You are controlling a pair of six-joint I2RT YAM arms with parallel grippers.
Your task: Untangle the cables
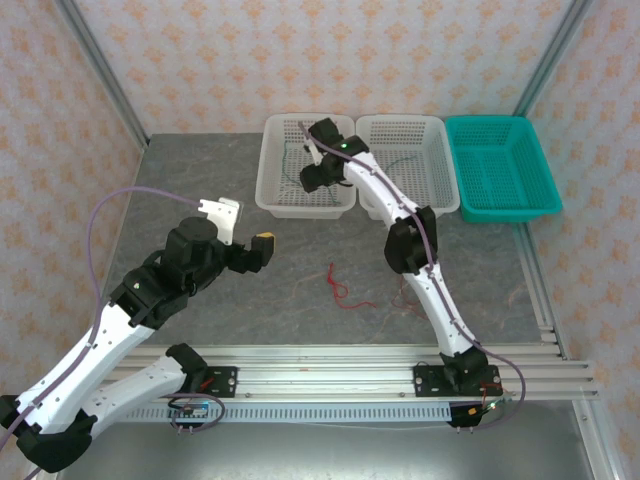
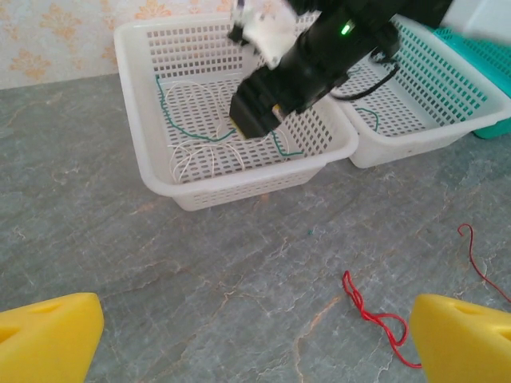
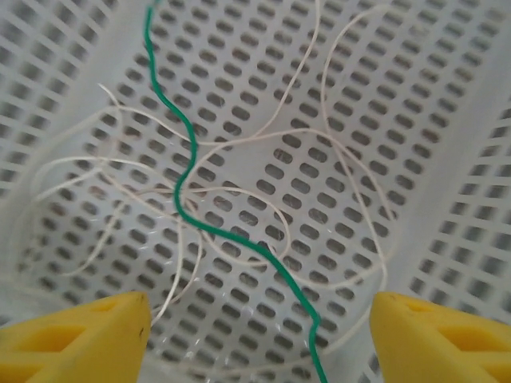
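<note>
In the left white basket (image 1: 275,190) lie a teal-green cable (image 3: 187,150) and several pale cables (image 3: 263,137), looped over one another. My right gripper (image 3: 259,343) hangs just above them, open, its yellow fingertips (image 3: 76,339) wide apart; the green cable runs through the gap untouched. The same gripper (image 1: 318,176) shows low inside that basket from above. A knotted red cable (image 2: 375,315) lies on the table, also seen from above (image 1: 338,285). My left gripper (image 2: 255,351) is open and empty over the table left of the red cable, and the top view places this gripper (image 1: 266,246) in front of the basket.
A second white basket (image 1: 440,150) with a thin green strand stands beside the first, then a teal basket (image 1: 545,185) at the right. More thin red and pale strands (image 1: 408,296) lie by the right arm. Aluminium rails (image 1: 330,365) run along the near edge.
</note>
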